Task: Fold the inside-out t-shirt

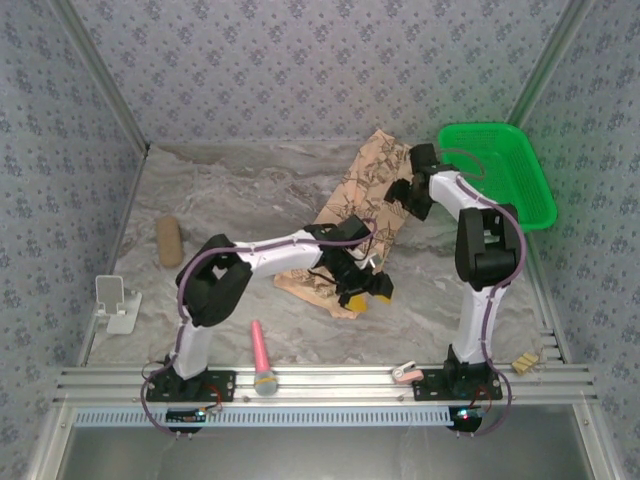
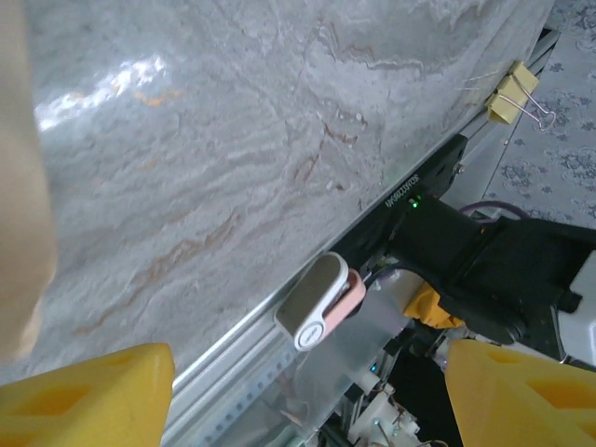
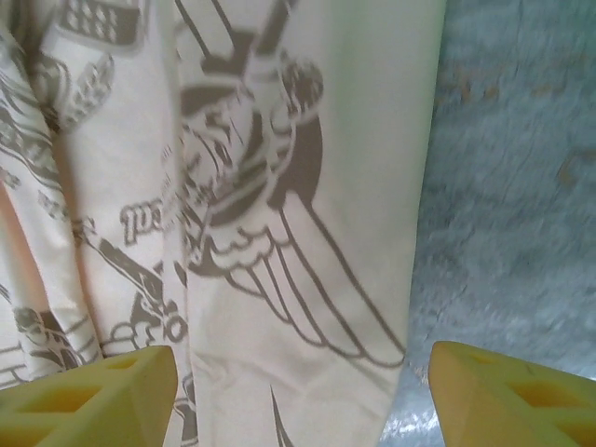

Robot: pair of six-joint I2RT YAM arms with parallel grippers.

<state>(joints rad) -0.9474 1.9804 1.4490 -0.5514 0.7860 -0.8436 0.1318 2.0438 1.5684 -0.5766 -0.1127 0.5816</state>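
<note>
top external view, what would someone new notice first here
The eye lands first on the peach t-shirt with dark prints, lying rumpled mid-table with both white arms bent over it. Next comes the bright green basket at the far right corner. The left gripper, with yellow fingers, hangs open at the shirt's near end.
</note>
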